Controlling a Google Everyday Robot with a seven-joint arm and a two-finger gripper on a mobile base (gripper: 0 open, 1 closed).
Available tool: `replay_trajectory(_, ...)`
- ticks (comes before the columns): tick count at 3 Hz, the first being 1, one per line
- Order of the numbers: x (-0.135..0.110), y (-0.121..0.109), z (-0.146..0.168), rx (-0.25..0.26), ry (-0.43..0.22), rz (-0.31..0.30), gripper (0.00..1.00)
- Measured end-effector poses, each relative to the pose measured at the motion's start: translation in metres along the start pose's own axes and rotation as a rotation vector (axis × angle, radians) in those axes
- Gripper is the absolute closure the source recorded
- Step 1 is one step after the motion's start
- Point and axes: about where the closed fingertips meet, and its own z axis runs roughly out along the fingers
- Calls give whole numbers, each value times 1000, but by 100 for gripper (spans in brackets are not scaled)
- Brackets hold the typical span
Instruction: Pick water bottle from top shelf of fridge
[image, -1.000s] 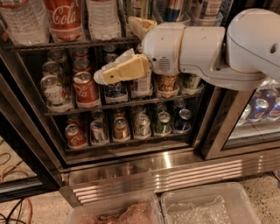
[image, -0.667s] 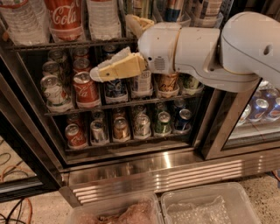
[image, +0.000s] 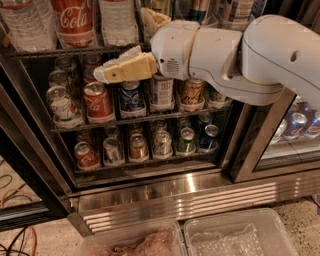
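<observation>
The fridge (image: 200, 197) stands open in front of me. Its top shelf (image: 50, 52) holds two clear ribbed water bottles, one at the far left (image: 22, 22) and one in the middle (image: 117, 20). A red-labelled Coca-Cola bottle (image: 75, 17) stands between them. My gripper (image: 121, 45) is at the front of the top shelf, just right of and below the middle water bottle. It is open and empty. One cream finger (image: 122, 70) points left under the shelf rail and the other finger (image: 152, 20) reaches up beside the bottle. The bottles' tops are cut off.
Two lower wire shelves hold several cans, including a red Coke can (image: 97, 100). My white arm (image: 250, 60) covers the right part of the top shelf. A second glass door (image: 295, 130) with cans is at right. Two clear plastic bins (image: 235, 235) sit on the floor in front.
My gripper has moved a little to the left, at about the same height. The bottles and cans have not moved.
</observation>
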Motion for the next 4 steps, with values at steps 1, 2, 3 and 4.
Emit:
replay_trajectory(1,1,-5,12,12,-19,11,0)
replay_trajectory(2,2,-8,26,7,-41,20,0)
replay_trajectory(3,1,-10,37,-1,-57,27,0)
replay_trajectory(4,1,-18,42,3,-66,25,0)
